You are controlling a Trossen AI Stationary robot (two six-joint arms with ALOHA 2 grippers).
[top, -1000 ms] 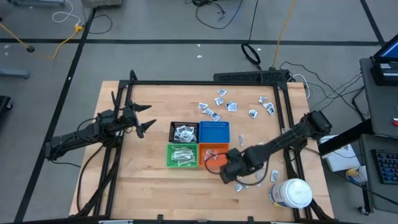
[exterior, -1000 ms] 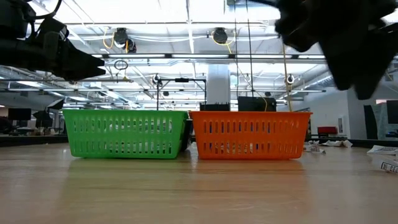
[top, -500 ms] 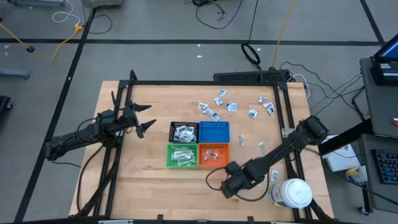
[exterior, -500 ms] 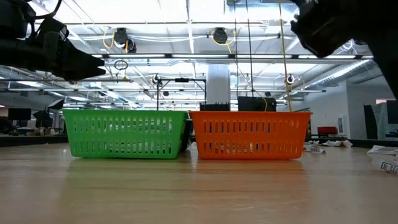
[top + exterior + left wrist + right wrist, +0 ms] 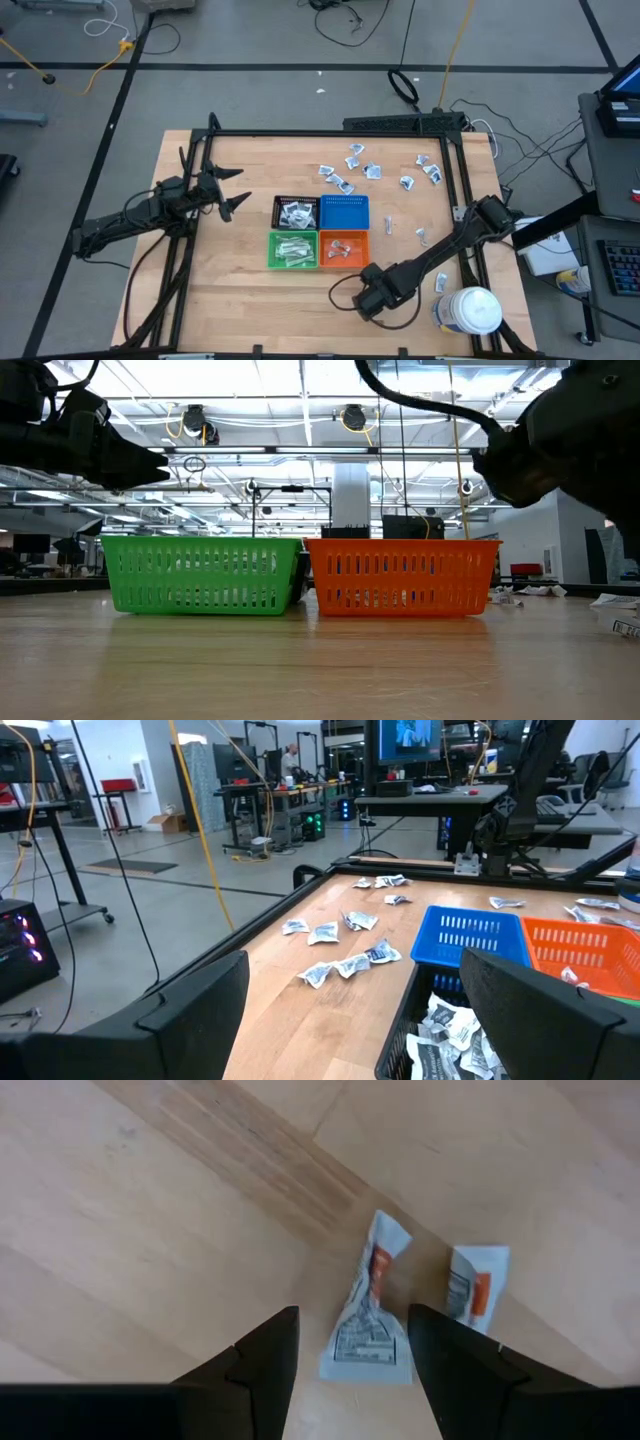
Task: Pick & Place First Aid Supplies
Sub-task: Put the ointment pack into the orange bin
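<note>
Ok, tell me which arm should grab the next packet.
Right. The right gripper hangs open directly over a packet on the table; the left gripper waits beyond the bins.

The right gripper point(image 5: 350, 1355) hangs over the near edge of the table point(image 5: 240, 290), fingers spread, with one packet point(image 5: 366, 1320) lying right between them. A second packet point(image 5: 472, 1285) sits just beside that one, outside the fingers. The four bins point(image 5: 320, 232) are farther back from the gripper, and the jar point(image 5: 468, 310) stands off to its side.
</note>
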